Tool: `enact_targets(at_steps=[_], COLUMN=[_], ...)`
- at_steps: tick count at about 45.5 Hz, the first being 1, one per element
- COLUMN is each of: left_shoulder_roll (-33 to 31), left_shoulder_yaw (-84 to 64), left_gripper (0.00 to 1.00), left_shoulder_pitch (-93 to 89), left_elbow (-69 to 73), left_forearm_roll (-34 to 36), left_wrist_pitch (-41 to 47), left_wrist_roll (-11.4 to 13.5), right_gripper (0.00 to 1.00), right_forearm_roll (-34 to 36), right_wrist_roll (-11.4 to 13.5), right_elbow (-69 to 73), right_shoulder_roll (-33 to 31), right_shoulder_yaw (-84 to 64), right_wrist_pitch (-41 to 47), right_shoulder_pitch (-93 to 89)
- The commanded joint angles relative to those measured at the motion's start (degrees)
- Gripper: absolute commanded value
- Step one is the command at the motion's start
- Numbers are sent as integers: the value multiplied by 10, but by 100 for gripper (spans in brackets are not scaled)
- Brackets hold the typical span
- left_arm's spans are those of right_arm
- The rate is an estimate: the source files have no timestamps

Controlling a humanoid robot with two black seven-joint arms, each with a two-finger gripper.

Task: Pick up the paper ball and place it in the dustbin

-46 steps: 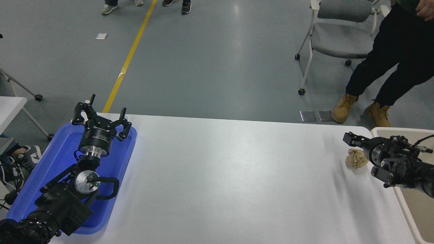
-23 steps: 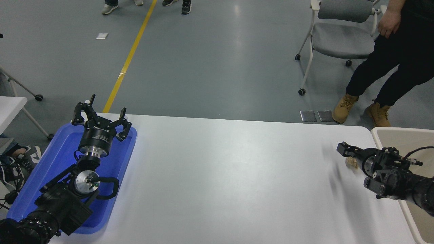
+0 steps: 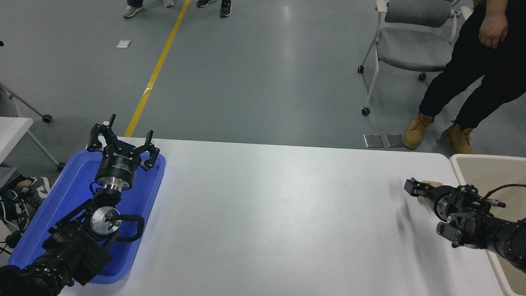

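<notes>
**Right gripper over the ball at the table's right end**

Head view, and first the writing: there's a pale mark on my left gripper's [image 3: 122, 144] body, too small to read. Nothing else legible.

My right gripper [image 3: 423, 190] comes in from the right edge, low over the table [image 3: 279, 213], and it covers most of the ball [image 3: 432, 182]. Only a tan sliver peeks out above and behind the fingers. Whether those fingers are spread or clamped on the paper, I cannot tell from this angle. The ball sits near the table's right end, just beside the bin [image 3: 485, 170], whose pale rim and beige wall show at the right edge.

My left gripper is parked over the blue tray [image 3: 61, 201] at the lower left, fingers spread wide.

The table is white and glossy. Beyond it, grey floor with a yellow line [image 3: 158, 68], a grey wheeled chair [image 3: 411, 41], and a person [image 3: 481, 78] in dark trousers and tan boots at the far right.
</notes>
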State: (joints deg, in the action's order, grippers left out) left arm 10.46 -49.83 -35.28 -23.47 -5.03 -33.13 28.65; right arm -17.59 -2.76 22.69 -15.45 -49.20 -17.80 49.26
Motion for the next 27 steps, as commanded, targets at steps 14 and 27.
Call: enact_targets(at_steps=[14, 27], left_shoulder_roll=[0, 0], left_shoulder_yaw=[0, 0], left_gripper=[100, 100], left_shoulder_pitch=[0, -1], left_elbow=[0, 0], left_forearm_roll=[0, 0], left_wrist_pitch=[1, 0], left_wrist_roll=[0, 0], right_gripper=[5, 0], right_forearm_roll=[-5, -5], right_wrist_roll=[-1, 0], right_elbow=[3, 4], right_shoulder_roll=[4, 3], right_shoulder_yaw=[-7, -7], right_wrist_pitch=[10, 22], right_shoulder_pitch=[-8, -8])
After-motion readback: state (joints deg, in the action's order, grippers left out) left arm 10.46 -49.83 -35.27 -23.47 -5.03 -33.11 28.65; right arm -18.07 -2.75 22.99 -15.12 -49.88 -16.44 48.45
